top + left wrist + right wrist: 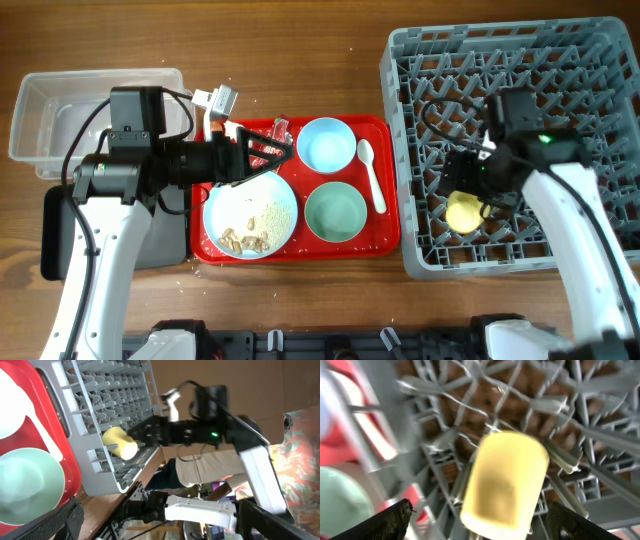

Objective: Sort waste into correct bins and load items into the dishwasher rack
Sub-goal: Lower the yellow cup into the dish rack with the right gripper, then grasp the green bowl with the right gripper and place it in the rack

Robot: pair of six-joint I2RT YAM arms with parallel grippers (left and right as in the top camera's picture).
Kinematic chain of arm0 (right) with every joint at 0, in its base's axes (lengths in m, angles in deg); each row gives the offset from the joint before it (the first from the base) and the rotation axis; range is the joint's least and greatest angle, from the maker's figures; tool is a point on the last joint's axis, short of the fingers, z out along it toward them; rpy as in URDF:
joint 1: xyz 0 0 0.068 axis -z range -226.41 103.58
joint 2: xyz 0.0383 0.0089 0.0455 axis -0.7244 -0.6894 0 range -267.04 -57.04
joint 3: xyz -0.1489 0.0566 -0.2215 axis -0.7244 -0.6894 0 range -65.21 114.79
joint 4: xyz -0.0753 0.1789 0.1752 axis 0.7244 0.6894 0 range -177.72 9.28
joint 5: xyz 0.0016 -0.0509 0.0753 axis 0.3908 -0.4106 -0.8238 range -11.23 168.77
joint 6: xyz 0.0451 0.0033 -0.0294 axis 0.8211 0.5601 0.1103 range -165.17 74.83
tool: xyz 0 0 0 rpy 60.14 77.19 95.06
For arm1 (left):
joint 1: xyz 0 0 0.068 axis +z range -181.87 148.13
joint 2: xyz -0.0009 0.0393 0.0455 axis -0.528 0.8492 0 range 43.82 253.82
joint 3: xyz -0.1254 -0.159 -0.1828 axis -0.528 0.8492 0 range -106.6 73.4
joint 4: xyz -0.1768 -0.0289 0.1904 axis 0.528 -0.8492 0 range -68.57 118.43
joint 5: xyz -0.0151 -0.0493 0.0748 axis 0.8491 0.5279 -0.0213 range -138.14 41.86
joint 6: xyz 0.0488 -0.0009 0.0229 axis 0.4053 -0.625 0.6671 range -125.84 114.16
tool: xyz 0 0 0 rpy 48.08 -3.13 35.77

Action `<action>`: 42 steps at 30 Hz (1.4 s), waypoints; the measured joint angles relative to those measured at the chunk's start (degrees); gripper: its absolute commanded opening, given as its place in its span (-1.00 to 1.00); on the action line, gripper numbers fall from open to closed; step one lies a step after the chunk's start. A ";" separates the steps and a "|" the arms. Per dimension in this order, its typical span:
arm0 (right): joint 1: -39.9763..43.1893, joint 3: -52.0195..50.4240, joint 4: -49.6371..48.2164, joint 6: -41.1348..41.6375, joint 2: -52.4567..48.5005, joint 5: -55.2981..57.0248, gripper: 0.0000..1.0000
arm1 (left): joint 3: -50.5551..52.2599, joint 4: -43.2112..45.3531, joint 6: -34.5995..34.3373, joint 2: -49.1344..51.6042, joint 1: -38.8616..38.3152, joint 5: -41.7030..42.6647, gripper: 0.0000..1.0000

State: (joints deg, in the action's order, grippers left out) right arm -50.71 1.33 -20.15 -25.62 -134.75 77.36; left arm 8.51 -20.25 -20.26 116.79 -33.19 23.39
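Observation:
The yellow cup [463, 212] lies on its side among the pegs at the front left of the grey dishwasher rack [600, 60]. My right gripper [472, 188] is open just above it; in the right wrist view the cup [505, 480] sits ahead of the spread fingers [480, 525]. My left gripper [280, 153] is open over the red tray, above the pale-blue plate [250, 215] with its food crumbs [262, 222], next to a red-and-white wrapper [281, 127]. The pale-blue bowl [326, 144], pale-green bowl [335, 212] and white spoon [372, 175] are on the tray. I cannot pick out the carrot or the tissue.
The red tray [388, 240] sits mid-table. The clear tub [60, 110] stands at the back left; the black tray [58, 235] lies in front of it, partly under my left arm. The left wrist view shows the rack [100, 400] and the cup [120, 442].

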 measured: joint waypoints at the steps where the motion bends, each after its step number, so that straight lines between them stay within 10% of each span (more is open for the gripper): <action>1: 0.00 1.33 -2.08 -1.88 4.37 -2.40 0.63 | 0.00 0.00 0.00 0.00 0.00 -0.42 1.00; 9: -5.75 3.80 -9.16 -7.56 20.31 -21.75 0.37 | -0.02 -5.57 -0.94 0.00 -2.62 -19.47 0.68; 21: -32.72 3.80 -10.60 3.93 -4.94 -1.27 0.35 | -0.02 -6.58 -12.98 -13.46 -3.89 -47.21 0.79; 26: -32.81 3.80 -14.99 11.19 -20.50 4.68 -0.07 | -0.02 -9.05 -16.41 -20.57 -3.93 -60.02 1.00; 31: -32.79 3.80 -15.78 13.99 -29.35 4.04 -0.92 | -0.02 -9.18 -16.81 -21.92 -3.93 -65.42 1.00; 42: -32.46 4.22 -13.05 15.28 -14.45 9.88 -0.91 | -0.02 -9.20 -16.83 -21.88 -3.93 -66.16 1.00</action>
State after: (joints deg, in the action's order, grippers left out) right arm -83.17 5.55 -33.20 -10.34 -149.20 87.24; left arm 8.49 -29.45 -37.09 94.91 -37.13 -42.78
